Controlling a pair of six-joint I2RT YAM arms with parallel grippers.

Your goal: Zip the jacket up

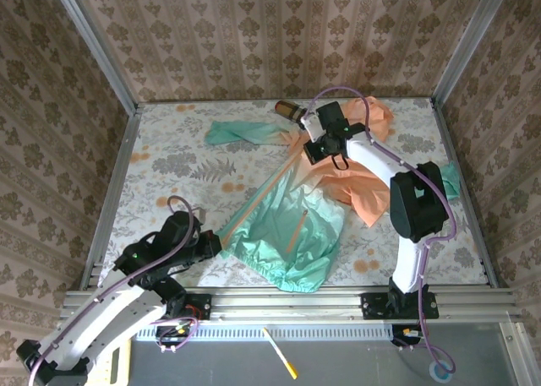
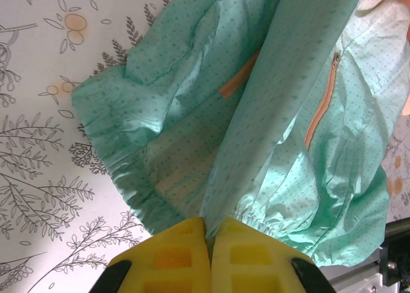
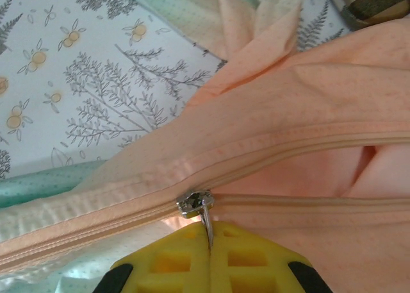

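Jacket (image 1: 296,221), peach upper part fading to mint hem, lying rumpled on a floral-print table (image 1: 161,192). Left gripper (image 1: 211,244) at the near-left hem edge; right gripper (image 1: 324,152) over the peach part at the far side. Small brown cylinder (image 1: 287,109) just beyond the right gripper.

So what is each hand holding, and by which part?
The right hand pinches the zipper pull tab of the jacket; the left hand pinches its mint-green hem.

Open tabletop (image 1: 161,149) left of jacket (image 1: 296,225); small brown cylinder (image 1: 287,109), poss. a cup, nr right pincer (image 3: 209,242).
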